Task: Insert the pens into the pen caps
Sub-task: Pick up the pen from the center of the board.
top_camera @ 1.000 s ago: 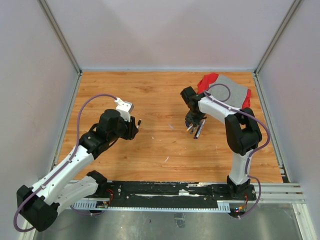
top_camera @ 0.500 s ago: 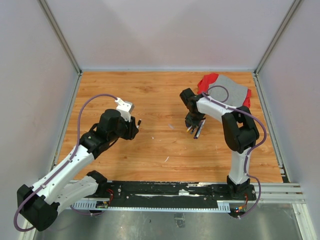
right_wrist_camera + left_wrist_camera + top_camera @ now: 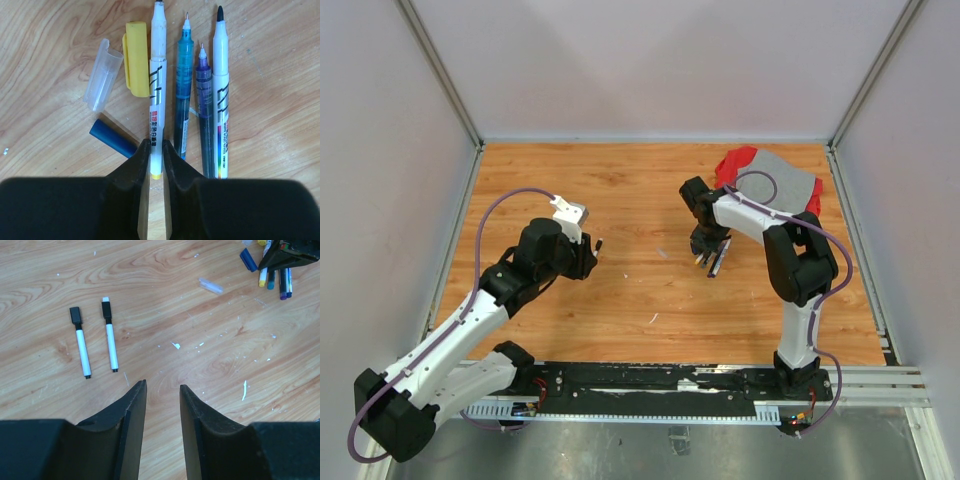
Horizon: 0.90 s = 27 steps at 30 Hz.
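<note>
Wrist tipped downward, the right end effector pinches a white pen lying on the wooden worktop beside three other pens, a yellow cap and a blue cap. The left end effector, on a bent arm, hovers half-open and empty near two capped pens.

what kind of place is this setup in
Probably a robotics lab test cell: a wooden tabletop boxed in by plain grey panels, a left arm and right arm bolted to a rail, and uncapped pens laid out.
</note>
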{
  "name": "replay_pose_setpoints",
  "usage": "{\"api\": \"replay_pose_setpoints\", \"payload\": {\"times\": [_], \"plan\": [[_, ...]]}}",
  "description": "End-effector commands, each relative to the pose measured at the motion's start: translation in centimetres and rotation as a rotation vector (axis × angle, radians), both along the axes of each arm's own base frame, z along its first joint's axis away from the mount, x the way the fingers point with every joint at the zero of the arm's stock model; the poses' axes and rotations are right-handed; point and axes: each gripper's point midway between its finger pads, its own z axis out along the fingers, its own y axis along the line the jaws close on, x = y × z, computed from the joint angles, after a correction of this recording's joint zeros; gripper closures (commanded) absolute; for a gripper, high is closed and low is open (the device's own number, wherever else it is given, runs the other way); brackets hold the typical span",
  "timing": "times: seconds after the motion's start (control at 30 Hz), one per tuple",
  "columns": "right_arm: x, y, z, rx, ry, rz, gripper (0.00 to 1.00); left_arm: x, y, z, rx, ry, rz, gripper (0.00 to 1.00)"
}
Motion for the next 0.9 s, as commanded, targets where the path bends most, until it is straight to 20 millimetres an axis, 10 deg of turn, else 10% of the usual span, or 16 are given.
{"api": "replay_pose_setpoints", "payload": {"times": [0.0,0.6,0.87], "plan": [[-0.6,0.1,-0.2,-0.012,0.027,0.007,0.91,0.1,-0.5,0.4,-0.010,-0.017,-0.024,0.62],[-0.6,-1.7,6.4,0.003,-0.173,-0.030,0.94,0.0,-0.5,0.6,-0.015,-0.025,-0.026,0.62],[-2.5,-0.4,7.9,0.145,-0.325,0.254,0.98,-0.6,-1.5,3.8,-0.123,-0.112,-0.071,0.62]]}}
